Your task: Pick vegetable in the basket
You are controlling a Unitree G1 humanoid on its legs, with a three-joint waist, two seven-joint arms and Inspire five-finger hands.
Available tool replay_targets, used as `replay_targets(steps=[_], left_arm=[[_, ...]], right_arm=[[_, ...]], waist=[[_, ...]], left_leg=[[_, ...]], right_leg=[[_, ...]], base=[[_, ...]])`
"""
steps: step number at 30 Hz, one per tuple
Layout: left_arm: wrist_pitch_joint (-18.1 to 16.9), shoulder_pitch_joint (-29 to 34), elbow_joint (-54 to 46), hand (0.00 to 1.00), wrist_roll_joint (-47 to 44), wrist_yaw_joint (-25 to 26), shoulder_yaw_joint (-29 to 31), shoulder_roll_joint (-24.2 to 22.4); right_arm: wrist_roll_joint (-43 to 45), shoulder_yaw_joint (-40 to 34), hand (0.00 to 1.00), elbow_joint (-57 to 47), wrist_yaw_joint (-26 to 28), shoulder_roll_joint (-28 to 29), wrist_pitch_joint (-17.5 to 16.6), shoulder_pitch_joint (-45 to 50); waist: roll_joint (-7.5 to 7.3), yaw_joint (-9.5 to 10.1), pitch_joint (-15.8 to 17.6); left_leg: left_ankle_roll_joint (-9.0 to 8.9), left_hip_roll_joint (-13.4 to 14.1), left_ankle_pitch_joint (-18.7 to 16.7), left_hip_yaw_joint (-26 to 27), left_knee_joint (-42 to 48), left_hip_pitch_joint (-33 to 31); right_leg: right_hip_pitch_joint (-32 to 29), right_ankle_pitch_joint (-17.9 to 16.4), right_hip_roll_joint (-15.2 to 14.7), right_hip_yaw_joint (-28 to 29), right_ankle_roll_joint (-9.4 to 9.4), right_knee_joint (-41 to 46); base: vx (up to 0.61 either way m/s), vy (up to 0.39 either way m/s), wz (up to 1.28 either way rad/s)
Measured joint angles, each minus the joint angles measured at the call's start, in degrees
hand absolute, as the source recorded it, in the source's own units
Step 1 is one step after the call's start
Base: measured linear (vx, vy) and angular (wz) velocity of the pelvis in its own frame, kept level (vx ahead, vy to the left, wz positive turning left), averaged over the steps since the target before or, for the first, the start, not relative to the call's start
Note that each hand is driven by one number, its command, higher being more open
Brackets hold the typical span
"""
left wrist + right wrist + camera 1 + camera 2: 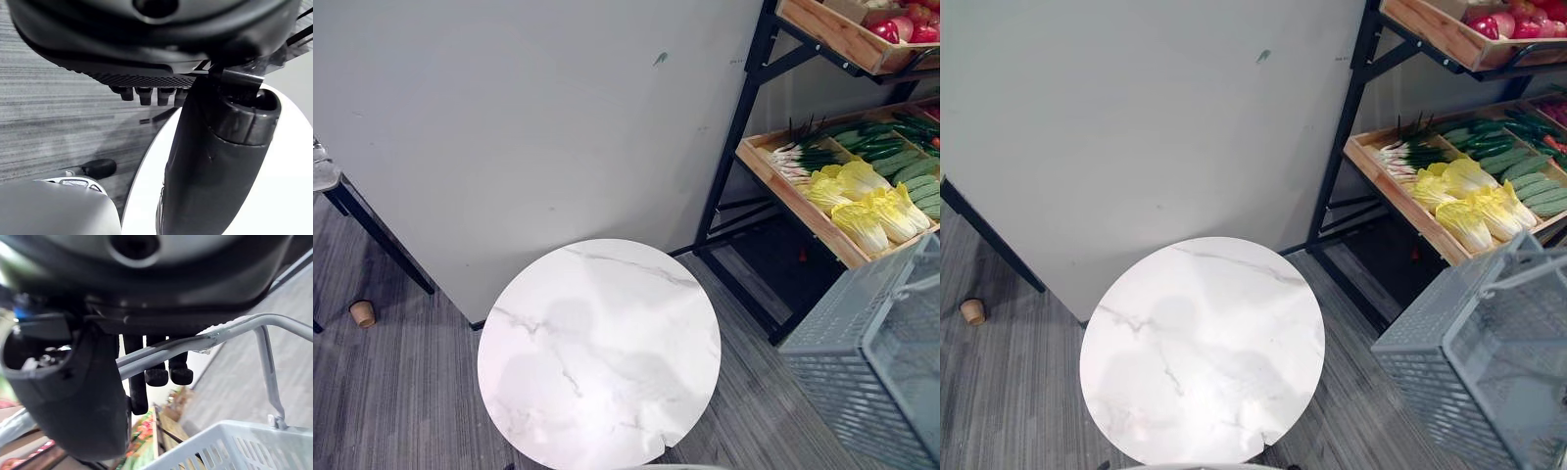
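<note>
Left hand (pixel 215 161) hangs beside the round marble counter (pixel 597 352), fingers loose, holding nothing. Further right the vegetables (pixel 867 201) lie in a wooden shelf tray (pixel 793 204) — well apart from both hands. Right hand (pixel 73 396) is hooked round the grey basket (pixel 871 372) handle (pixel 244 328).

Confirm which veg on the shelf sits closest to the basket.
The yellow cabbages, at the tray's front corner beside the basket; scallions and cucumbers lie farther back.

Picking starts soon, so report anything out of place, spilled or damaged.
A small brown cup sits stray on the floor left of the round table. The table's near edge shows a small notch, possibly a chip. Shelf vegetables look orderly. The right hand holds the basket.
</note>
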Motion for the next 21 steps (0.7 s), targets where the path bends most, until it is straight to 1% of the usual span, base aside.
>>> replay_targets(steps=[1,4,5,7,8,11,12,13,15,16,19,21], left_arm=[[0.0,0.1,0.0,1.00,0.0,-0.1,0.0,0.0],[0.0,0.4,0.0,1.00,0.0,-0.2,0.0,-0.5],[0.0,0.5,0.0,1.00,0.0,-0.3,0.0,-0.7],[0.0,0.6,0.0,1.00,0.0,-0.4,0.1,-0.8],[0.1,0.6,0.0,1.00,0.0,-0.4,0.2,-0.9],[0.1,0.6,0.0,1.00,0.0,-0.5,0.2,-1.0],[0.1,0.5,0.0,1.00,0.0,-0.5,0.1,-1.0],[0.1,0.4,0.0,1.00,-0.1,-0.6,0.1,-1.0],[0.1,0.2,0.0,1.00,0.0,-0.6,0.0,-1.0],[0.1,-0.1,0.1,1.00,-0.1,-0.7,-0.1,-1.1],[0.1,-1.4,1.4,1.00,-0.1,-1.0,-0.2,-1.1],[0.0,-1.9,1.6,1.00,-0.7,-0.9,-0.3,-1.1]], right_arm=[[0.0,0.0,0.00,0.2,0.4,3.0,1.3,1.7],[0.0,0.0,0.00,0.3,1.2,7.1,2.8,3.8],[-0.1,0.2,0.00,1.4,1.8,8.0,3.6,4.6],[0.1,0.4,0.00,3.0,2.3,9.5,3.8,5.7],[0.2,0.5,0.00,3.5,2.5,10.0,3.8,5.8],[6.4,0.8,0.00,7.9,3.1,12.5,3.5,5.8],[10.0,1.1,0.00,9.8,3.4,13.9,3.1,5.8],[14.1,2.0,0.00,11.7,4.2,15.4,2.8,5.8],[17.9,4.0,0.00,13.5,5.4,17.6,2.3,5.7],[20.2,6.4,0.00,15.2,6.8,19.6,1.6,5.5],[23.0,10.0,0.00,19.5,9.0,22.2,0.5,3.8],[24.7,11.4,0.00,22.5,9.4,22.9,0.2,1.9]], waist=[[0.35,0.06,-0.2],[1.40,0.13,-0.7],[1.65,0.21,-0.8],[1.82,0.29,-0.8],[1.85,0.27,-0.8],[1.91,0.46,-0.7],[1.98,0.80,-0.7],[2.10,1.12,-0.6],[2.32,1.55,-0.4],[2.52,1.97,-0.2],[2.66,3.18,0.1],[2.59,3.72,0.8]], left_leg=[[0.08,-0.1,-0.3,0.0,0.0,0.7],[0.26,-0.3,-0.4,0.0,0.0,0.8],[0.43,-0.3,-0.6,0.0,0.0,0.8],[0.63,-0.4,-0.7,0.0,0.0,0.9],[0.68,-0.4,-0.8,0.0,0.0,0.9],[0.78,-0.5,-1.3,-0.1,0.0,1.5],[0.76,-0.5,-1.5,-0.2,0.0,2.0],[0.58,-0.5,-1.8,-0.4,0.0,2.4],[0.43,-0.5,-2.0,-0.5,0.0,2.5],[0.29,-0.5,-2.1,-0.8,0.0,2.5],[0.11,-0.5,-2.2,-1.8,0.0,2.7],[0.05,-0.5,-2.2,-2.2,0.0,3.0]], right_leg=[[0.8,-0.4,0.0,-0.1,-0.57,0.0],[0.9,-0.7,-0.2,-0.1,-1.17,0.1],[1.0,-0.8,-0.2,-0.1,-1.53,0.1],[1.1,-1.1,-0.2,-0.2,-2.20,0.1],[1.1,-1.1,-0.2,-0.2,-2.23,0.1],[1.9,-1.5,-0.2,-0.4,-2.96,0.1],[2.4,-1.8,-0.2,-0.5,-3.35,0.2],[2.9,-2.0,-0.2,-0.8,-3.43,0.2],[3.0,-2.2,-0.2,-1.0,-3.14,0.3],[3.0,-2.5,-0.2,-1.3,-2.77,0.3],[3.7,-2.9,-0.2,-2.3,-2.09,0.4],[4.5,-3.3,-0.2,-3.1,-2.07,0.3]], base=[[0.00,0.000,0.00],[0.00,0.000,0.00],[0.00,0.000,0.00],[0.00,0.000,0.00],[0.00,0.000,0.00],[0.03,0.000,0.02],[0.05,-0.006,0.02],[0.06,-0.014,0.02],[0.04,-0.025,0.05],[0.04,-0.032,0.08],[0.05,-0.041,0.17],[0.05,-0.050,0.20]])
